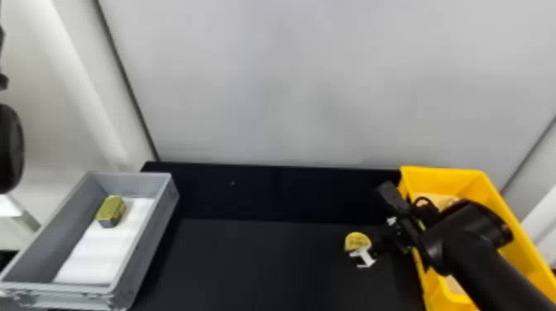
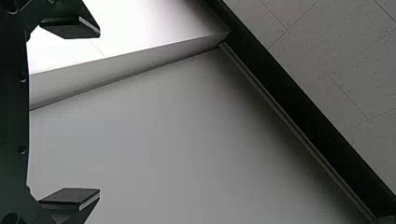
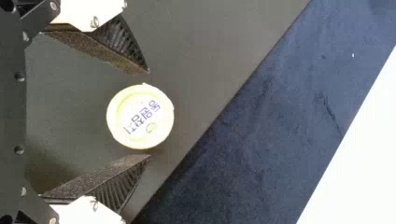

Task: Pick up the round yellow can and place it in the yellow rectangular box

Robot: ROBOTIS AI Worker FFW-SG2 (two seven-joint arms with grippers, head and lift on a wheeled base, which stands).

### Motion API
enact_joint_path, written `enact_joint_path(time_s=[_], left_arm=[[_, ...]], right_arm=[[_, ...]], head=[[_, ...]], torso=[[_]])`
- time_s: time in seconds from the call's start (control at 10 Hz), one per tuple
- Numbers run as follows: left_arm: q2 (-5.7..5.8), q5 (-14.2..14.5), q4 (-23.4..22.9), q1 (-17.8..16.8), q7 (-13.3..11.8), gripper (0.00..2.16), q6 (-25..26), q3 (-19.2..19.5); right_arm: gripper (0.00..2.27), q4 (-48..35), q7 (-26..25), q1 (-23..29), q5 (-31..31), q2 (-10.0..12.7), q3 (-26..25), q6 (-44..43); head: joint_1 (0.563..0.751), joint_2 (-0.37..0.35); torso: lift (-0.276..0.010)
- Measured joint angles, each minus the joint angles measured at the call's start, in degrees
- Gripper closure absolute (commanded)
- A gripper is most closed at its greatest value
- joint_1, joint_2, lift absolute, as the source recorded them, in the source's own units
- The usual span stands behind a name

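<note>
Presently, right gripper (image 1: 373, 242) with 2 jaws apart, round yellow can (image 1: 356, 241) between them.

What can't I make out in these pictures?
Part of the yellow box's inside: head view, hidden behind the right arm.
Its near end: head view, cut off by the bottom edge.
The can's lower part: head view, partly hidden by the right gripper.
The grey box's near left corner and most of the left arm: head view, cut off by the left edge.
</note>
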Motion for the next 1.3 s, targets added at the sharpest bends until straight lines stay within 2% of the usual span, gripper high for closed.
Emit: enact_joint_path(time_s=[0.3,0.4,0.5,0.6,0.9,1.1,1.3], left_arm=[[-0.05,0.0,0.0,-0.3,-0.1,0.08,0.0,-0.3],[-0.05,0.0,0.0,-0.4,-0.1,0.08,0.0,-0.4],[-0.01,0.0,0.0,-0.4,-0.1,0.08,-0.1,-0.4],[0.11,0.0,-0.1,-0.2,-0.1,0.08,-0.1,-0.2],[0.82,0.0,-0.9,0.8,-0.4,0.08,0.4,0.5],[1.38,0.1,-1.7,1.5,-0.5,0.08,1.3,1.1],[1.9,0.2,-2.7,2.3,-0.7,0.08,2.5,1.7]], right_arm=[[0.2,0.6,-0.6,0.3,0.6,0.2,-0.6,-0.9],[0.33,1.0,-0.9,0.4,0.8,0.3,-1.2,-1.3],[0.56,1.4,-1.3,0.5,0.9,0.5,-1.5,-1.7],[0.64,1.3,-1.9,0.7,1.1,0.6,-1.7,-1.7],[0.65,-1.9,-1.8,2.2,0.9,0.9,-1.7,-0.6],[0.65,-7.9,-0.2,4.2,0.7,0.3,-1.1,3.4],[0.65,-18.7,1.4,7.7,0.4,-1.0,-1.1,10.9]], head=[[0.663,0.054],[0.663,0.054],[0.663,0.054],[0.663,0.054],[0.663,0.054],[0.663,0.054],[0.663,0.054]], torso=[[-0.01],[-0.01],[-0.01],[-0.01],[-0.01],[-0.01],[-0.01]])
